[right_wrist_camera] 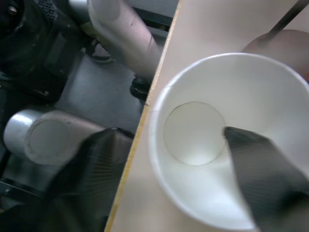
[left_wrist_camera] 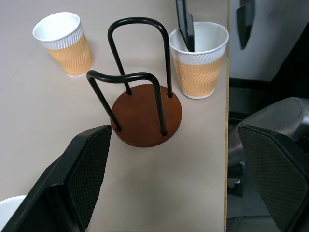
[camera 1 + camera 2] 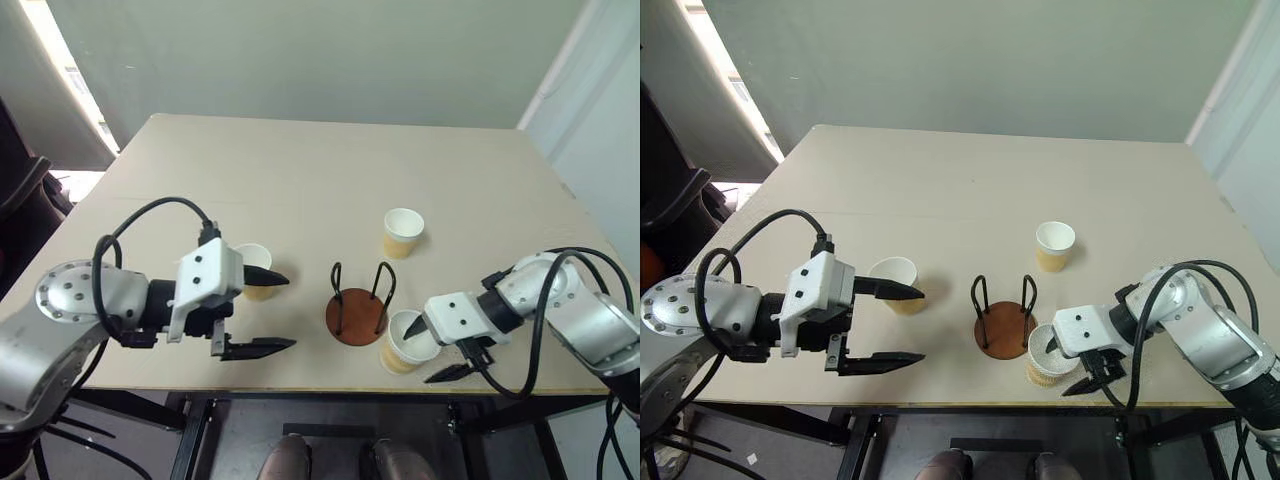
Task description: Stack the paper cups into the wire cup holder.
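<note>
the right hand (image 3: 432, 350), at the lower right of the frame, straddles the wall of the nearest paper cup (image 3: 404, 344): one finger inside, one outside, narrowing but not yet clamped. that cup stands upright at the counter (image 3: 300, 180) front edge, touching or just beside the wire cup holder (image 3: 357, 306) to its left. the left hand (image 3: 265, 314) hangs wide and empty beside another cup (image 3: 257, 270). a third cup (image 3: 402, 232) stands farther back, with open room above.

My two head cameras look steeply down over the table (image 3: 300, 180) from its near edge, side by side, sharing nearly the whole top. My left wrist camera looks low across the table, close on the wire cup holder (image 2: 142, 104). My right wrist camera peers straight down into a paper cup (image 1: 227, 140), very near, at the holder's 4 o'clock.
</note>
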`<act>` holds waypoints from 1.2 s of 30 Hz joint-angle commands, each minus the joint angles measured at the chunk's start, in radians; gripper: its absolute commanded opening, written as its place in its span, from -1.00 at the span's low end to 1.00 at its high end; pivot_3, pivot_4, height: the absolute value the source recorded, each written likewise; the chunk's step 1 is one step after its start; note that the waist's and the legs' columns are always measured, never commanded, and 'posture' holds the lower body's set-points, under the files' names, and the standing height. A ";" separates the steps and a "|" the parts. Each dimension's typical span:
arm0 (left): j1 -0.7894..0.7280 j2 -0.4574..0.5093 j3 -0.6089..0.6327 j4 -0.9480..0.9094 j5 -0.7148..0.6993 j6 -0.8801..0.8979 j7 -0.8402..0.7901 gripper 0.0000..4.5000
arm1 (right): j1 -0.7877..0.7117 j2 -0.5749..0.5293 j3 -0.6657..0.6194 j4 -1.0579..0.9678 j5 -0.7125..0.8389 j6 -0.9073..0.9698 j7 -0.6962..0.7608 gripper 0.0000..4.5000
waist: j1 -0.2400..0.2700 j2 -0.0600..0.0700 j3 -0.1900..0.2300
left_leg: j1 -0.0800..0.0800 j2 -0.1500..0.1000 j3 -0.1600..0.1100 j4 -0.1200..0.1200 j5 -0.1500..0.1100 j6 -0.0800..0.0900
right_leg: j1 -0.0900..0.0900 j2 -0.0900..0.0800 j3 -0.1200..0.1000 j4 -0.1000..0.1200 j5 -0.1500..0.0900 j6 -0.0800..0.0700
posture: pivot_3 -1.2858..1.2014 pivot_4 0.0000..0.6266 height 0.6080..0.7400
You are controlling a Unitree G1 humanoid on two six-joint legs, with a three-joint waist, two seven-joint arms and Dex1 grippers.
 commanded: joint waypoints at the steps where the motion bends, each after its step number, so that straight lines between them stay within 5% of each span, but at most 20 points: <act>1: -0.018 0.004 0.008 -0.003 -0.004 0.000 0.011 1.00 | -0.026 0.004 -0.001 -0.021 -0.015 -0.018 0.000 -0.02 | 0.000 0.000 0.000 | 0.000 0.000 0.000 0.000 0.000 0.000 | 0.000 0.000 0.000 0.000 0.000 0.000 | 0.03 -0.52 1.00; 7: -0.033 0.011 0.015 0.019 -0.007 -0.003 0.005 1.00 | -0.040 -0.040 -0.027 -0.076 0.020 0.004 0.053 -0.95 | 0.000 0.000 0.000 | 0.000 0.000 0.000 0.000 -0.001 -0.001 | 0.000 0.000 0.000 0.000 -0.001 -0.001 | 0.03 -0.52 1.00; 8: -0.036 0.012 0.016 0.025 -0.006 -0.005 0.003 1.00 | -0.045 -0.058 -0.044 -0.071 0.039 0.003 0.075 -0.98 | 0.001 0.000 0.000 | 0.000 0.000 0.000 0.000 -0.001 -0.001 | 0.000 0.000 0.000 0.000 -0.001 -0.001 | 0.03 -0.52 1.00; 18: -0.048 0.007 0.004 0.090 0.032 -0.042 -0.015 1.00 | -0.264 -0.302 -0.140 0.169 0.205 -0.130 0.147 -0.98 | 0.003 0.001 0.000 | -0.002 0.000 0.000 -0.001 -0.002 -0.002 | -0.003 0.000 0.000 0.000 -0.003 -0.004 | 0.03 -0.52 1.00; 26: -0.085 -0.022 -0.047 0.123 0.067 -0.067 -0.013 1.00 | -0.634 -0.044 -0.061 0.356 0.246 -0.191 0.147 -0.98 | -0.018 0.001 0.000 | -0.001 0.005 0.001 -0.005 -0.003 -0.004 | -0.006 0.002 0.000 0.001 -0.003 -0.005 | 0.03 -0.52 1.00; 36: -0.053 -0.027 -0.024 0.092 0.063 -0.057 0.001 1.00 | -0.599 0.096 0.008 0.333 0.227 -0.216 0.147 -0.98 | -0.004 0.001 0.000 | -0.008 0.008 0.001 -0.004 -0.003 -0.005 | -0.011 0.003 -0.002 0.000 -0.004 -0.007 | 0.03 -0.52 1.00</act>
